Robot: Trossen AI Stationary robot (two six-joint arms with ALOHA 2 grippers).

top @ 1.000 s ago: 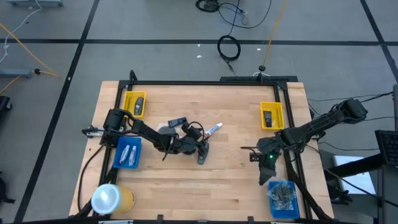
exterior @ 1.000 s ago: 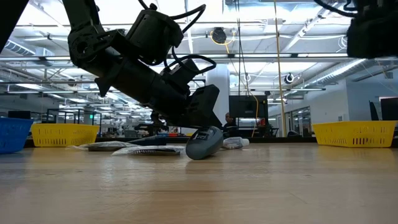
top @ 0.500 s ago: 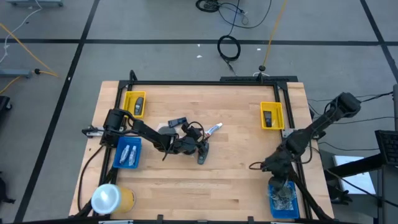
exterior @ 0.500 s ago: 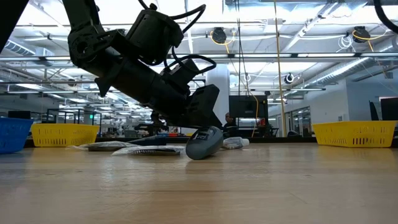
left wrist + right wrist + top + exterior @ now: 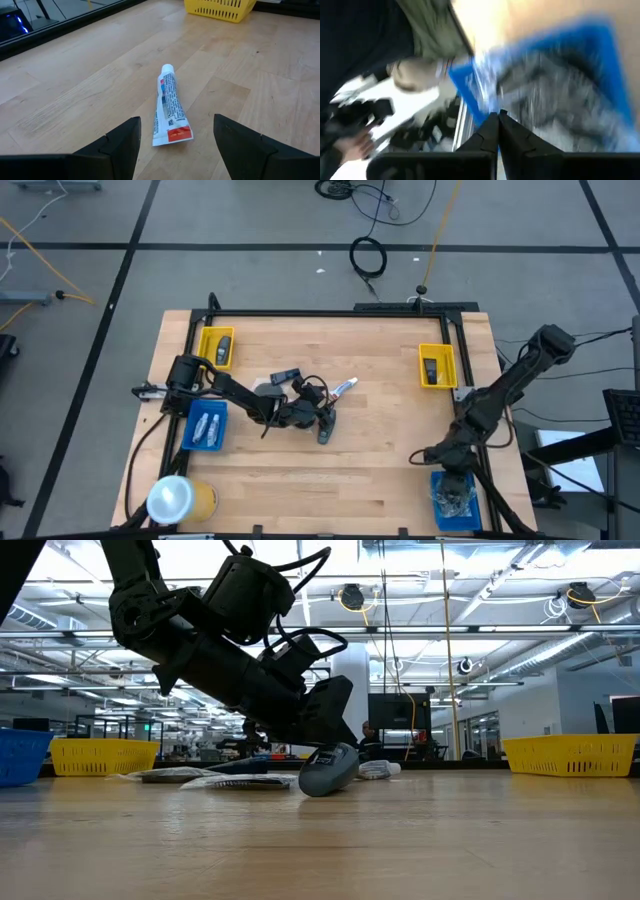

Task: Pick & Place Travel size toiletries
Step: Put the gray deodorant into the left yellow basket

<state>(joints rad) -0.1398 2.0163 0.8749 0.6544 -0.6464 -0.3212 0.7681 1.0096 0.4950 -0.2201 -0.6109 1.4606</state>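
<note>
My left gripper [image 5: 322, 413] is open, low over the middle of the table. In the left wrist view its fingers [image 5: 122, 145] stand on either side of a white tube [image 5: 169, 107] that lies flat ahead of them, untouched. A dark oblong bottle [image 5: 326, 430] lies just below the gripper and also shows in the low view as the dark bottle [image 5: 328, 770]. Another dark item [image 5: 287, 374] lies farther back. My right gripper [image 5: 497, 122] is shut over the near right blue tray [image 5: 580, 75] of grey items. Whether it holds anything does not show. My left gripper hangs right over the dark bottle [image 5: 328, 770]; whether a finger touches it, I cannot tell. My right gripper shows nothing between its shut fingertips, in a blurred view.
Two yellow trays stand at the far left [image 5: 218, 345] and far right [image 5: 437, 365]. A blue tray [image 5: 207, 425] with pale tubes is at the left, another blue tray [image 5: 455, 498] at the near right corner. A big yellow cylinder with a white top [image 5: 180, 498] stands near left. Flat packets [image 5: 240, 780] lie behind the bottle.
My right arm has swung from the right middle of the table toward the near edge and now hangs at the near right blue tray. The left arm and the items in the middle have kept still.
</note>
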